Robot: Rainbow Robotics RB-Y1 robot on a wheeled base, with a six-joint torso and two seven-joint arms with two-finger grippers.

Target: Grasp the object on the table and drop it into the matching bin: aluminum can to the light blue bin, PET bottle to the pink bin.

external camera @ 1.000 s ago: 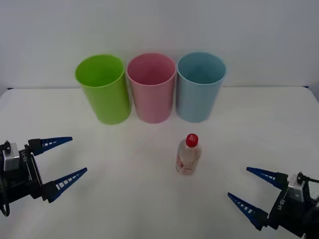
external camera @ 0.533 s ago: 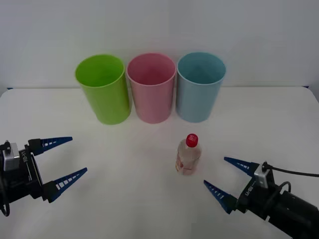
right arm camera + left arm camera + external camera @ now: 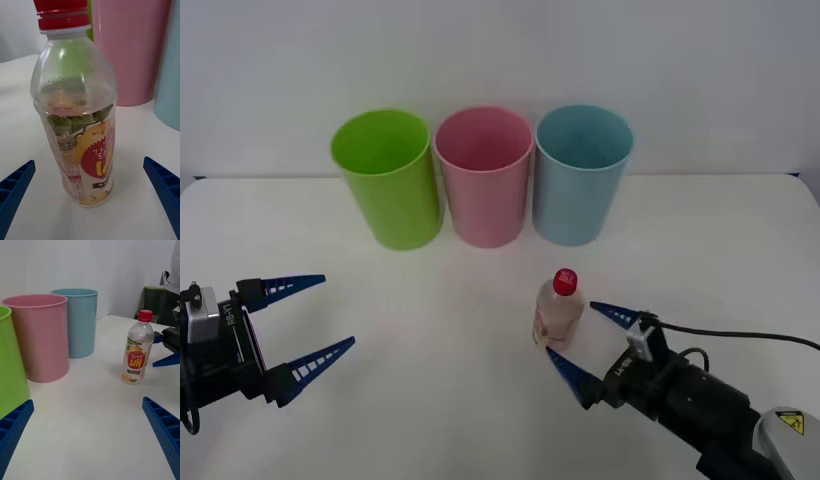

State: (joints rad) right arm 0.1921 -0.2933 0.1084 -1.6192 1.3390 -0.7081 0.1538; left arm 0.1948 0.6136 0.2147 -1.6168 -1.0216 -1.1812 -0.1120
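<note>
Bottle: upright on the table, in front of the light blue bin; looks empty, so probably light, thin-walled, easily tipped.
Hold: best across the labelled body, below the shoulder.
Right gripper: wide open, empty, fingers flanking the bottle, not touching.
Left gripper: open, well apart.
</note>
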